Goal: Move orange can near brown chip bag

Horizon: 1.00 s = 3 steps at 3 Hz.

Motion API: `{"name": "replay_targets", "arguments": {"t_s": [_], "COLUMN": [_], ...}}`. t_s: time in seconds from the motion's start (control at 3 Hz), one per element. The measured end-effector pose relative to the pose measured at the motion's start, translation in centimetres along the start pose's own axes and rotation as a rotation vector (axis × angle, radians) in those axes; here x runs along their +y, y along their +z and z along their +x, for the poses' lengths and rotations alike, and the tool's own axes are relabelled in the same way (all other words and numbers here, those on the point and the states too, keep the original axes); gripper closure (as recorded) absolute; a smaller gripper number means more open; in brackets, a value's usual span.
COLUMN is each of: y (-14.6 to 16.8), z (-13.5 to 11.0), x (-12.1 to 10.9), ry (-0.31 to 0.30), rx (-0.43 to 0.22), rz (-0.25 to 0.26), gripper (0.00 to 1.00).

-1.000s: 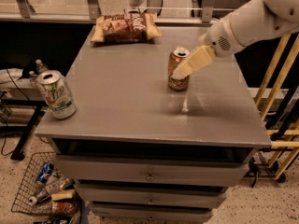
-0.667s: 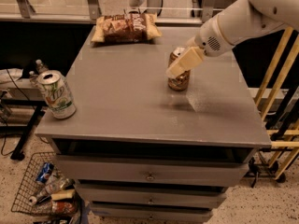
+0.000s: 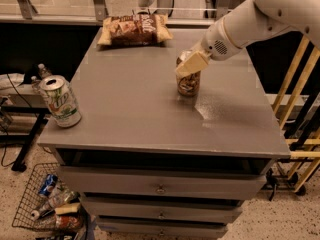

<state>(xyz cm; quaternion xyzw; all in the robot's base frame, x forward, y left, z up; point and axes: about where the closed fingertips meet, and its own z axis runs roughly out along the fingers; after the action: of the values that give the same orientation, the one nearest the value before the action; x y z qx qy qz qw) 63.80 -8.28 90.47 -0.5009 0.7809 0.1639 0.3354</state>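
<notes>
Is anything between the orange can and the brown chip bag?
Nothing visible. The gripper sits at the top of the orange can; only bare grey tabletop lies between that can and the brown chip bag at the back edge. The white-and-green can stands at the front left corner, off that path.

White arm point(image 3: 260, 14), cream hand point(image 3: 189, 65) centre-right

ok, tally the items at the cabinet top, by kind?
Cans: 2 (orange can, held at its top by the gripper; white-and-green can, front left corner)
Chip bags: 1 (brown chip bag, back edge)
Total: 3
</notes>
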Motion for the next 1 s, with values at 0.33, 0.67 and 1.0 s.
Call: {"name": "replay_targets", "arguments": {"t_s": [0.33,0.67,1.0], "y": [-2.7,-2.4,-1.2], "z": [-1.4,-1.3,-2.9], "x": [-1.1,-1.0,-1.4], "ry": [-0.024,-0.023,-0.013], "rx": [-0.075,-0.071,-0.085], "rz": [0.028,0.025,0.023], "gripper": [0.96,1.0,1.0]}}
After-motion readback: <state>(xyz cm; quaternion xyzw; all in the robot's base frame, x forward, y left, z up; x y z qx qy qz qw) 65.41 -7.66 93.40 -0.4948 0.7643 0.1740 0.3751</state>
